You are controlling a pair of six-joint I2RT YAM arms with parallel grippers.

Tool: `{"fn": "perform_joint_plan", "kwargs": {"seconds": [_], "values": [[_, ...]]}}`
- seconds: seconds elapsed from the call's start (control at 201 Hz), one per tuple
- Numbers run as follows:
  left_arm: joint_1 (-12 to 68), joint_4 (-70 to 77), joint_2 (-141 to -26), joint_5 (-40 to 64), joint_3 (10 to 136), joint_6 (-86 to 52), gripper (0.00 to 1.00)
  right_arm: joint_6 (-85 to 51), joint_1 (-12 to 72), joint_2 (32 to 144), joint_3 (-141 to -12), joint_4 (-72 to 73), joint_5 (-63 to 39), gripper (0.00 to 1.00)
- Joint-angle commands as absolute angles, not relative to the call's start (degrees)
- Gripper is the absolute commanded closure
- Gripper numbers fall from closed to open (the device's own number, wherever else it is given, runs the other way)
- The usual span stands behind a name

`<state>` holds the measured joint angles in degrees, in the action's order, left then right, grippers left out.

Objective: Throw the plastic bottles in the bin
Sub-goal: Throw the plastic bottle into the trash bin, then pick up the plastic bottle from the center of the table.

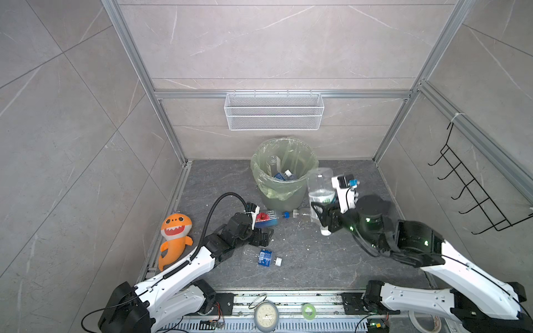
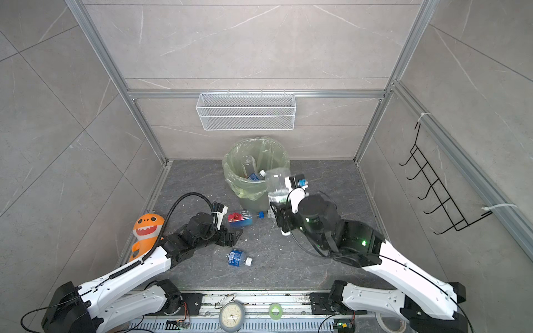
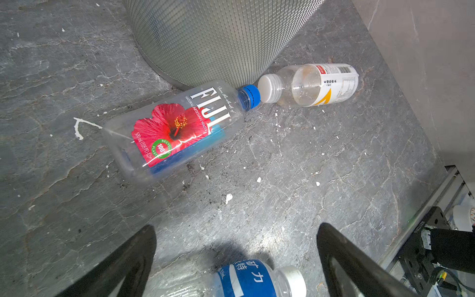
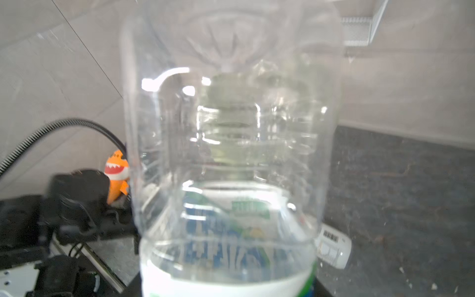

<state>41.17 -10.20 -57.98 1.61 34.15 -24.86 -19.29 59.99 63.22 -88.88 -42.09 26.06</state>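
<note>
Right gripper (image 1: 323,214) clamps a green-labelled bottle (image 1: 318,184) — left gripper (image 3: 236,228) spread wide, holding nothing.

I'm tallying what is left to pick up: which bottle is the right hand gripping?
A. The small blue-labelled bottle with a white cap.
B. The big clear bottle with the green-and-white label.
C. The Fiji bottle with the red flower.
B: the right hand is closed on the big clear bottle near the bin, while the Fiji bottle and the blue-labelled bottle lie ungripped.
</note>
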Motion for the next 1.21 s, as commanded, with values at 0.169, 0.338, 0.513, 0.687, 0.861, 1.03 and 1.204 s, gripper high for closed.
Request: {"fn": "perform_joint_plan", "kwargs": {"seconds": [0.169, 0.338, 0.513, 0.687, 0.861, 1.03, 1.204], "values": [[41.36, -8.12, -56.84, 1.58, 34.64, -23.71, 0.0, -10.27, 48.3, 93.37, -124.33, -47.41, 23.0, 0.32], [41.38, -8.57, -54.14, 1.67, 32.85, -24.62, 0.0, -11.72, 39.93, 109.48, -144.49, -50.08, 17.66, 0.01], [41.75, -10.92, -50.03, 1.01, 31.23, -25.99, 0.0, -11.53, 38.76, 116.35, -161.73, -55.39, 15.79, 0.01], [42.64, -14.67, -45.0, -1.17, 30.5, -26.18, 0.0, -11.35, 38.76, 106.12, -145.07, -50.09, 14.74, 0.01], [43.88, -17.33, -44.03, -2.64, 30.81, -26.58, 0.0, -12.17, 38.84, 95.17, -128.96, -46.05, 14.07, 0.01], [48.08, -19.77, -44.86, -6.92, 32.38, -27.71, 0.0, -13.0, 38.85, 87.34, -115.51, -44.04, 12.92, 0.01], [54.16, -22.39, -47.01, -13.45, 34.62, -32.14, 0.0, -13.71, 38.85, 81.24, -102.95, -42.46, 10.58, 0.01]]}}
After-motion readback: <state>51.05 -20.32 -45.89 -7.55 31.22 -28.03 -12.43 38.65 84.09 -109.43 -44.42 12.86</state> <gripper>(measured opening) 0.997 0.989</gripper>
